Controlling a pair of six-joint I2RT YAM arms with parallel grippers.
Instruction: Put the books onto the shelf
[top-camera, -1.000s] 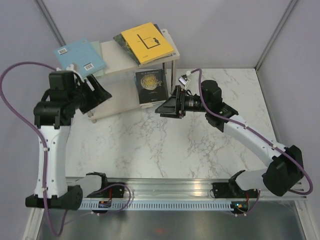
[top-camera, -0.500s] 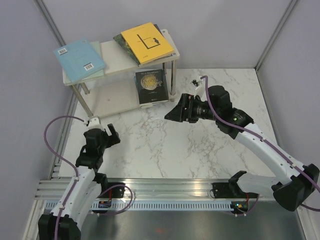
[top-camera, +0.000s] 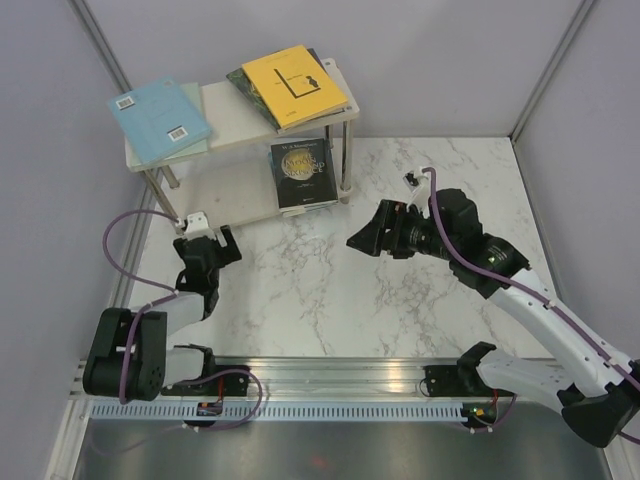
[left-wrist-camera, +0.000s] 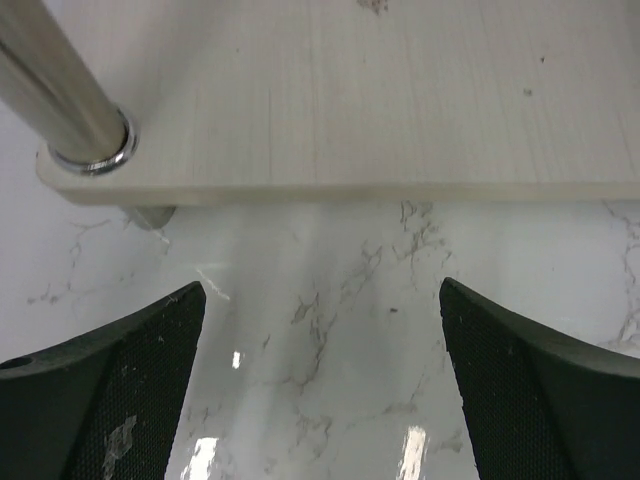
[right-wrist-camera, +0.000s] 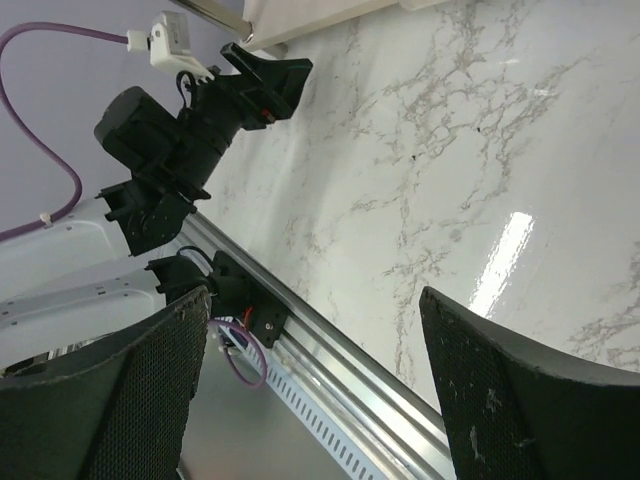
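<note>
Marble surface (top-camera: 300, 300) shows no loose book from above. The teal-blue book (top-camera: 160, 118) and the yellow book (top-camera: 295, 85), stacked on a green book (top-camera: 241, 82), lie on the top board of the shelf (top-camera: 228, 105), and the dark gold-lettered book (top-camera: 302, 172) lies on the lower board. The task looks finished or nearly so. The left end effector (top-camera: 205, 245) and right end effector (top-camera: 366, 238) are spread and empty, and only the shelf's metal legs (top-camera: 345, 160) stand near.

Open marble table (top-camera: 330, 290) in the middle!
Far left, the shelf (top-camera: 225, 108): pole legs (top-camera: 346, 160) and a dark book (top-camera: 302, 172) crowd its lower board (top-camera: 235, 195).
</note>
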